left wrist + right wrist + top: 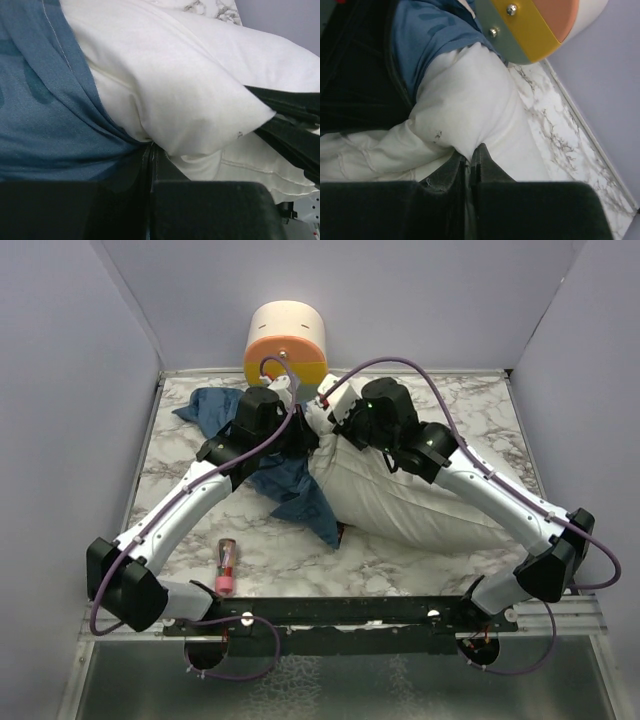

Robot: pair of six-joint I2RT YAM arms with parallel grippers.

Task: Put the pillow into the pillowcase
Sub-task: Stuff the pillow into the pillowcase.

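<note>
1. The left tool (pixel 151 150) is closed tight. The blue pillowcase (pixel 45 115) is gathered into folds that run down into the seam between its fingers, so the cloth appears to be pinched there.
2. The right tool (pixel 469 159) is also closed, and a small fold of the white pillow (pixel 465 105) is nipped between its tips.
3. Along the near edge of the bench (pixel 420 575) a strip of bare marble shows in front of the pillow. A small red tube (pixel 226 568) lies on it beside the left arm (pixel 180 510), well apart from the cloth.
4. The pillow is laid across the middle and right of the bench, partly under the right arm (pixel 490 490), with its far corner at both tools. The pillowcase is crumpled just to its left, touching it; one point reaches toward the near edge and another part toward the far left corner.
5. Both tools are set close together at the far middle, just in front of a cream-and-orange cylinder (pixel 287 340) standing at the far edge. Little room is seen between them and it. The bench is closed in by walls (pixel 60 390) on the left, right and far sides.
6. From above, the fingers are covered by the wrists and cables. The mouth of the pillowcase cannot be made out. Blue cloth overlaps the pillow's corner, but how far the corner sits inside cannot be told.
</note>
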